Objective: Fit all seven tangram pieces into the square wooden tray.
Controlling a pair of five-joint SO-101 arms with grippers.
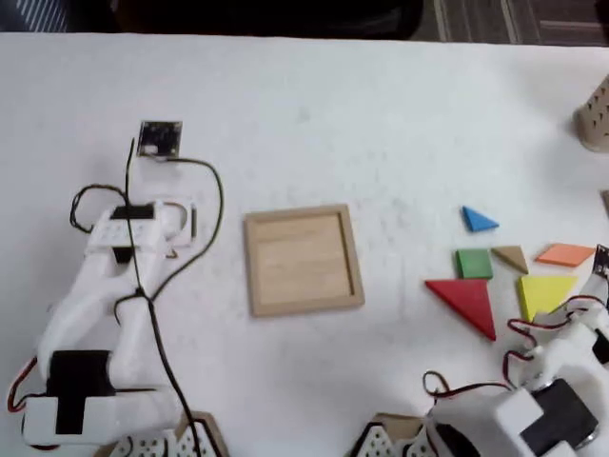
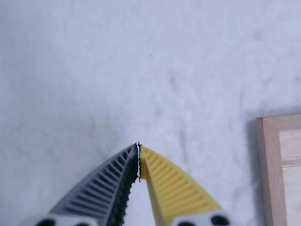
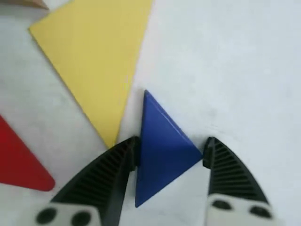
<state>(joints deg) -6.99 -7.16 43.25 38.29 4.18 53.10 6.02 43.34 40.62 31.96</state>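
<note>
The square wooden tray (image 1: pixel 304 259) lies mid-table with nothing in it; one of its corners (image 2: pixel 266 160) shows in the left wrist view. My left gripper (image 2: pixel 138 162) is shut and holds nothing, over bare table to the left of the tray. To the right of the tray lie a small blue triangle (image 1: pixel 479 220), a green square (image 1: pixel 473 264), a brown triangle (image 1: pixel 511 257), an orange parallelogram (image 1: pixel 565 254), a yellow triangle (image 1: pixel 544 293) and a red triangle (image 1: pixel 466 303). My right gripper (image 3: pixel 171 148) has a finger on each side of another blue triangle (image 3: pixel 164 146), beside the yellow triangle (image 3: pixel 94 52).
The left arm (image 1: pixel 124 238) trails a black cable, and a small black module (image 1: pixel 160 138) lies behind it. The right arm (image 1: pixel 561 381) fills the front right corner. A perforated wooden object (image 1: pixel 595 119) stands at the right edge. The red triangle's corner (image 3: pixel 19 162) lies near my right gripper.
</note>
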